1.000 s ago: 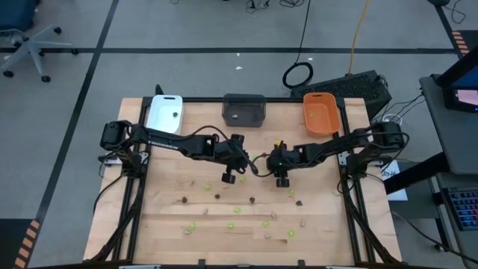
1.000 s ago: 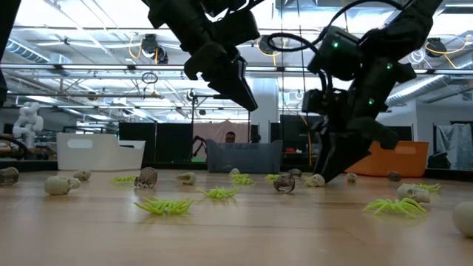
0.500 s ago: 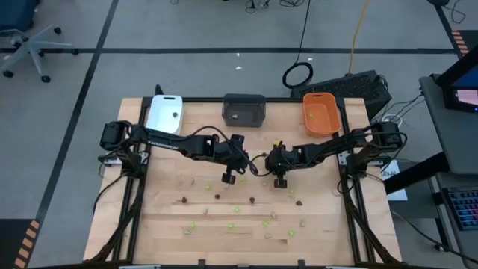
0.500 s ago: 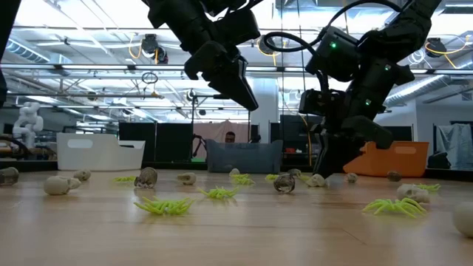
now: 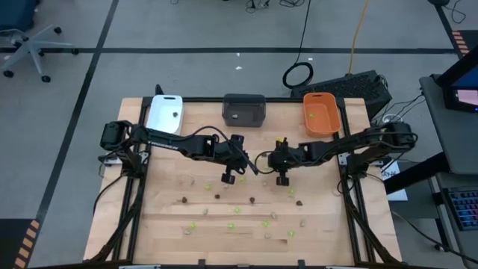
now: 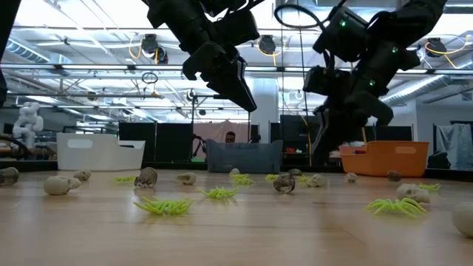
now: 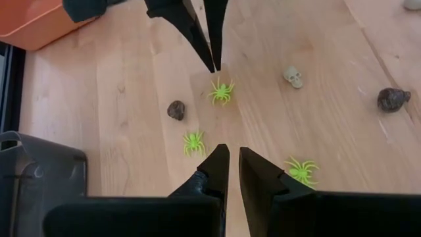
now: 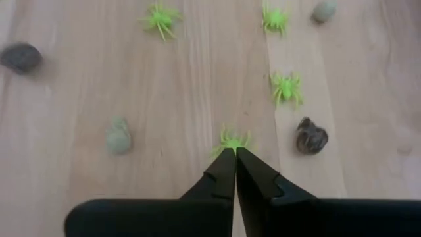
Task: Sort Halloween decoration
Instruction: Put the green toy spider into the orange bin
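We see the right gripper [image 8: 235, 153] over the middle of the wooden table [image 5: 164, 224], its fingers drawn together above a lime green plastic spider [image 8: 231, 139]. From the left wrist view the spider [image 7: 222, 91] seems to lie on the wood just under those tips, so it is not pinched. The left gripper [image 7: 228, 153] hangs just beside, fingers a narrow gap apart, holding nothing.

We judge these pieces feather-light, thin-legged and springy, apt to flick away or slip out; best taken across the body, not by the legs.

Other pieces are scattered over the near half of the table: more green spiders [image 8: 285, 87], dark brown lumpy pieces [image 8: 311, 135], pale beige-grey skulls [image 8: 119, 137].

At the far edge stand the white tray [image 5: 164, 113], the dark grey tray [image 5: 244, 110] and the orange tray [image 5: 321, 112]. The left arm close alongside crowds the lift path, we think.
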You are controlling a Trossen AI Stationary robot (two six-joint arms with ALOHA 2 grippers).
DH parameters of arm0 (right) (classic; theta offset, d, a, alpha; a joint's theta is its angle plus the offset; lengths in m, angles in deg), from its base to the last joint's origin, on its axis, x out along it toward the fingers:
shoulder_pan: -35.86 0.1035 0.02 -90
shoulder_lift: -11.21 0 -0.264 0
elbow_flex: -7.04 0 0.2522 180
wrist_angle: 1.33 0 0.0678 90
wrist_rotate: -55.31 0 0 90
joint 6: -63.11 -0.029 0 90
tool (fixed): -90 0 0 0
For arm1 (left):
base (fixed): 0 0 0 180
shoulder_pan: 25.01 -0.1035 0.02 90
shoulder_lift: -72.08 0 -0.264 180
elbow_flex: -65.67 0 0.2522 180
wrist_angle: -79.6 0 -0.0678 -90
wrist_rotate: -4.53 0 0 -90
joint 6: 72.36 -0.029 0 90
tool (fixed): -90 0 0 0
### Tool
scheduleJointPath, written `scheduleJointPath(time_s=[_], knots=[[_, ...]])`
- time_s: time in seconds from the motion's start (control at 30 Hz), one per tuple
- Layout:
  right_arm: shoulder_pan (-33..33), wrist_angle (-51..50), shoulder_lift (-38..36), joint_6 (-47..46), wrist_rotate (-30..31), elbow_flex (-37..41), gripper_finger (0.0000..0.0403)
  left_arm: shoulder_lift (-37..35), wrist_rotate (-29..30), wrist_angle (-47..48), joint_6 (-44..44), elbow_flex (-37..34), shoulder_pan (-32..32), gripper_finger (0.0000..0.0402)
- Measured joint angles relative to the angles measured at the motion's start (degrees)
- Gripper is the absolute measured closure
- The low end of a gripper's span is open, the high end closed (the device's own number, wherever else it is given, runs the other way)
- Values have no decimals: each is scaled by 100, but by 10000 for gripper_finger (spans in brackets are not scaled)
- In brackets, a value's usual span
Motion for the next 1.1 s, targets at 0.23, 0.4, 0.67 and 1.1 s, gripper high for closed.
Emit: scheduleJointPath(time_s=[0.23, 0.4, 0.67, 1.1], knots=[[76, 266, 173, -346, 13, 0, 398, 0, 0, 77, 4, 0, 0, 369], [177, 724, 566, -370, 277, -3, 348, -2, 0, 106, 47, 2, 0, 369], [258, 712, 884, -322, 671, -5, 234, -2, 0, 216, 146, 2, 0, 369], [258, 792, 1299, -543, 603, -33, 257, -2, 0, 190, 146, -4, 0, 369]])
